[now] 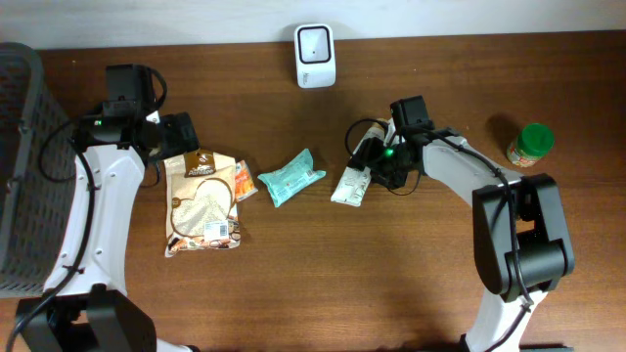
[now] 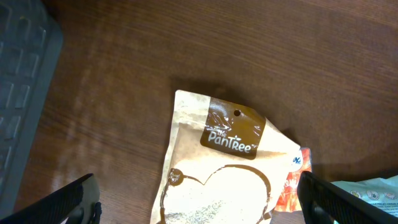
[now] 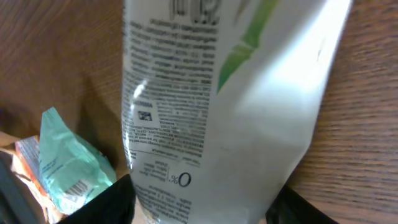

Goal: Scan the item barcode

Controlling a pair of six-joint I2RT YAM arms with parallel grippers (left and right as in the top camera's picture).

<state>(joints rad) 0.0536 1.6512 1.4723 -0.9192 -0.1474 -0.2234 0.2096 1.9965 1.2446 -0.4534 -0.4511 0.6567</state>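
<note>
On the right half of the brown wooden tabletop (image 1: 323,284), a white plastic tube with green print (image 1: 350,184) lies at the tip of the right arm. The right end effector (image 3: 205,205) has one dark finger on each side of the tube's lower end. The wrist view is too close and blurred to tell whether the fingers are pressing the pouch or only flanking it. The face turned toward that camera carries blocks of small black text and a small square code mark.

The white box-shaped barcode scanner (image 1: 315,54) stands at the far edge of the tabletop, well apart from the tube.

Just left of the tube is a teal plastic packet (image 1: 293,176), with a barcode showing on its lower end in the right wrist view. Beside that lies a small orange packet (image 1: 245,181), touching the edge of a brown-and-cream paper pouch (image 1: 201,200) with a brown label at the top.

The left end effector (image 2: 202,202) hangs over the top of that paper pouch. Its fingers are spread wide at the two lower corners of its wrist view, and they grasp nothing.

A dark grey mesh basket (image 1: 20,166) sits at the left edge, and a green-lidded jar (image 1: 531,145) stands at the far right, apart from everything else.
</note>
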